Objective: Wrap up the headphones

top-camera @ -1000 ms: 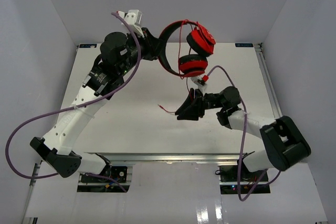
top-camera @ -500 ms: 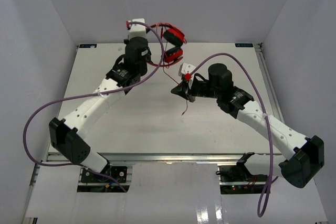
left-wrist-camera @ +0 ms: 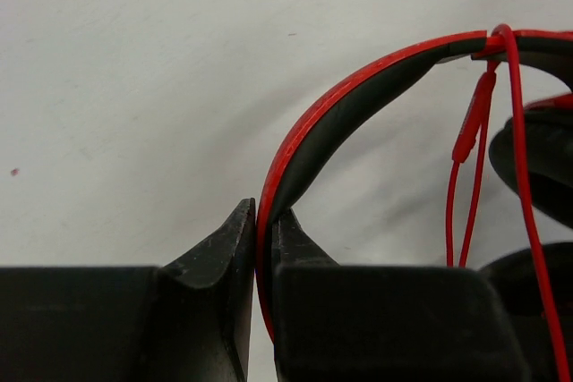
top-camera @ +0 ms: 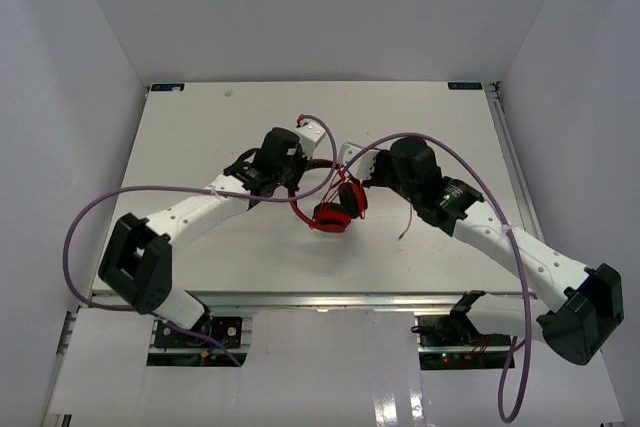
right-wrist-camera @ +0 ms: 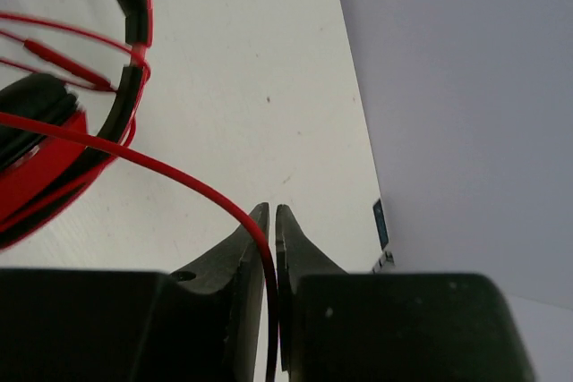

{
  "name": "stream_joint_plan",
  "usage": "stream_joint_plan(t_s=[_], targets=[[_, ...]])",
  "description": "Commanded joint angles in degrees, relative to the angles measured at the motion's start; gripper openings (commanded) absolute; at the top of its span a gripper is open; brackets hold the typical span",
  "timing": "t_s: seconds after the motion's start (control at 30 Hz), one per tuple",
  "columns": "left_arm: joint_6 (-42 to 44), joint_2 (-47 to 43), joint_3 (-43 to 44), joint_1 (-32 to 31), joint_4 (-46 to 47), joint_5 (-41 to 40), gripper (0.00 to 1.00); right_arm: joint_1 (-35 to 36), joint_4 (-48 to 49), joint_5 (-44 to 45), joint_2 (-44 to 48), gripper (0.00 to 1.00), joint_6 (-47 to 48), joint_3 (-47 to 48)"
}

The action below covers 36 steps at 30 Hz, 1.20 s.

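Note:
The red headphones (top-camera: 333, 209) with black ear pads hang low over the middle of the white table (top-camera: 200, 127). My left gripper (top-camera: 300, 182) is shut on the red-and-black headband (left-wrist-camera: 345, 109), seen pinched between its black fingers (left-wrist-camera: 224, 248). My right gripper (top-camera: 352, 179) is shut on the thin red cable (right-wrist-camera: 161, 172), which runs from the ear cup (right-wrist-camera: 36, 158) into its closed jaws. The cable's loose end (top-camera: 405, 232) trails down to the right of the headphones. Cable loops lie over the headband (left-wrist-camera: 483, 123).
Thick purple robot cables (top-camera: 90, 217) loop from both arms. Grey walls enclose the table on the left, back and right. The right wall (right-wrist-camera: 466, 87) stands close in the right wrist view.
The left arm has come down and toward the near middle of the table, carrying the headphones from high at the back down to low over the table centre. The grippers are now closer together.

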<state>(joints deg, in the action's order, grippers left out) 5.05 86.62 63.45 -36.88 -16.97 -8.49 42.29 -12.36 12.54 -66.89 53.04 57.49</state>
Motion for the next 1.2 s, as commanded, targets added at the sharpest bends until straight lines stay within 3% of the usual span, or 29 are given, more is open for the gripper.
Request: stream_joint_plan(t_s=[0.0, 0.17, 0.4, 0.47, 0.57, 0.7, 0.8, 0.97, 1.17], targets=[[-0.8, -13.1, -2.5, 0.1, 5.1, 23.2, 0.00, -8.1, 8.8, -6.6, 0.7, 0.16, -3.8, -1.9], [-5.5, -16.6, -1.9, 0.1, 5.1, 31.3, 0.00, -19.9, 8.6, -35.8, 0.4, 0.21, -15.2, -3.9], [-14.8, -18.1, 2.4, 0.1, 8.0, 35.9, 0.00, -23.1, 9.4, -72.9, -3.7, 0.19, -24.7, -5.4], [-17.0, -18.0, 4.0, 0.1, 8.5, 35.1, 0.00, -23.1, 16.9, -78.0, -4.5, 0.21, -34.0, -6.8], [-18.3, -17.1, 9.3, 0.1, 7.1, 33.0, 0.00, -23.0, 23.6, -79.4, -4.9, 0.38, -40.6, -7.9], [-17.8, -15.8, 16.2, 0.1, 2.3, 29.7, 0.00, -23.0, 18.3, -78.7, -3.5, 0.68, -37.6, -6.7], [-17.9, -15.3, 18.8, 0.1, 0.8, 29.1, 0.00, -23.0, 18.8, -83.9, -2.7, 0.92, -40.1, -8.4], [-19.5, -14.9, 20.0, 0.1, 1.4, 29.7, 0.00, -20.8, 38.3, -89.3, -0.8, 0.94, -59.2, -14.3], [-19.5, -14.7, 20.5, 0.1, 2.0, 30.3, 0.00, -19.9, 25.5, -80.3, -0.2, 0.93, -49.2, -8.9]])
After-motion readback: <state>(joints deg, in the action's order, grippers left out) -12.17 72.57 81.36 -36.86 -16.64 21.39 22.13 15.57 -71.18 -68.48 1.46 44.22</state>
